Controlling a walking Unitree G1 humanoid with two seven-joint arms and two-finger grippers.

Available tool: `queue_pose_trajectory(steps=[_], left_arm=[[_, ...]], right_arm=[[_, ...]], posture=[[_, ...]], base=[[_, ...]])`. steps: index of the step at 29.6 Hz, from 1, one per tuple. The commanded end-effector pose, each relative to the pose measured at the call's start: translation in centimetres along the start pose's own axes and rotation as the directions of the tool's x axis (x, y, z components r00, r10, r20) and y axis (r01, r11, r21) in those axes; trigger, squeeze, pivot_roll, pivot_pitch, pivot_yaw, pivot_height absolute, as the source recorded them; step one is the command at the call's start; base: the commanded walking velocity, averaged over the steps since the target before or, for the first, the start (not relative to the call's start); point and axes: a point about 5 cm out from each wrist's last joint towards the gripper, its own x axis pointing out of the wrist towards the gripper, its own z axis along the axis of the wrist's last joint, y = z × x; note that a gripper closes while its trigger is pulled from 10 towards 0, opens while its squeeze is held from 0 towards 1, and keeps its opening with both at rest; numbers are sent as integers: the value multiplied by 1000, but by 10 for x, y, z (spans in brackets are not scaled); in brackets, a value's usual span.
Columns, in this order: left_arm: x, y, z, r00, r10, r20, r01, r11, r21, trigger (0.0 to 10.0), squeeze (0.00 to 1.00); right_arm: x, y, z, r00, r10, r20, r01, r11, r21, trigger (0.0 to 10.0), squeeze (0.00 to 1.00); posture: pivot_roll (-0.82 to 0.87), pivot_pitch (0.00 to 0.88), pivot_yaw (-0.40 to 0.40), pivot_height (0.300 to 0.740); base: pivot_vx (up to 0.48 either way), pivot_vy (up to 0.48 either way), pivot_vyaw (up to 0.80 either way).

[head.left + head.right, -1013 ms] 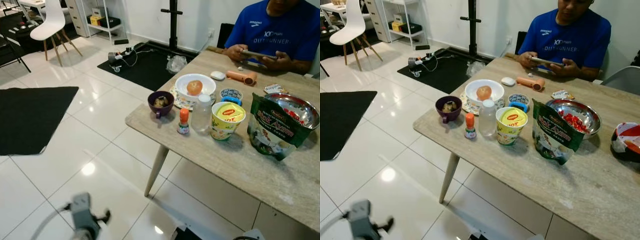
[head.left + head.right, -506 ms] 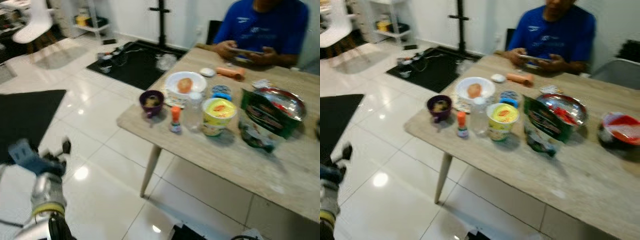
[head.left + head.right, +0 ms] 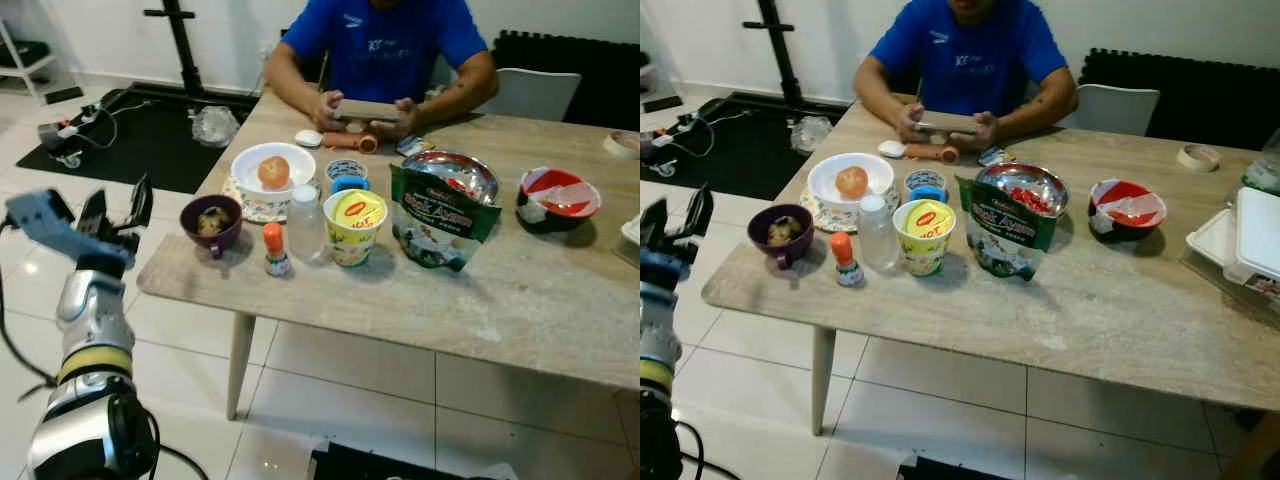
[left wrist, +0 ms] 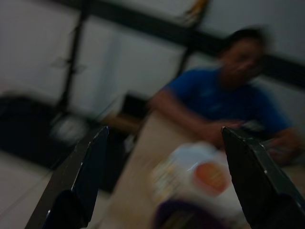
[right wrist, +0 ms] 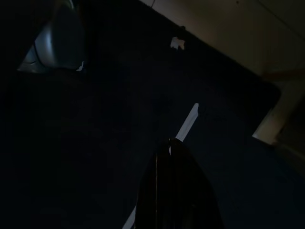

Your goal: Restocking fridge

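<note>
A person [image 3: 385, 45] in blue sits at the table's [image 3: 520, 300] far side.

The left arm [image 3: 90, 350] is a silver cylinder in segments, ringed by a yellow band [image 3: 93, 360] with dark edging. Lower down sits a rounded silver joint with a black ring face [image 3: 125, 450]. Black cables [image 3: 20, 350] loop beside it. At the wrist is a blue block [image 3: 38, 215], and beyond it the left gripper [image 3: 118, 208] with two long black fingers [image 4: 81, 176], flat-sided and tapering. The right gripper's finger [image 5: 174, 191] is glossy black, in deep shade.
</note>
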Motion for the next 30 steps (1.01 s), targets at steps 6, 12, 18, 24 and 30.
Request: queue_pose_trajectory(steps=[6, 12, 18, 24, 30], left_arm=[[16, -47, -10, 954, -297, -46, 296, 955, -26, 10000, 0], [25, -85, -24, 873, -475, -108, 475, 880, -26, 10000, 0], [32, -104, -40, 867, -463, -184, 474, 880, 22, 10000, 0], [37, -106, -46, 890, -391, -235, 418, 905, 78, 10000, 0], [40, -124, -58, 879, -397, -264, 427, 902, 67, 10000, 0]], right_arm=[[0, -1, 0, 1000, -3, -10, 3, 1000, 0, 10000, 0], [1, -4, 7, 1000, -16, 17, 16, 1000, 4, 10000, 0], [0, 0, 0, 1000, -14, 4, 14, 1000, 25, 10000, 0], [-1, 2, -4, 1000, -12, -5, 12, 999, 43, 10000, 0], [-1, 3, -7, 1000, -15, -12, 16, 998, 54, 10000, 0]], posture=[[8, 21, 39, 740], [2, 34, 44, 740], [-5, 49, 54, 740], [-8, 69, 57, 740], [-17, 92, 63, 740]], base=[[0, 0, -788], [0, 0, -400], [0, 0, 0], [0, 0, 0], [0, 0, 0]])
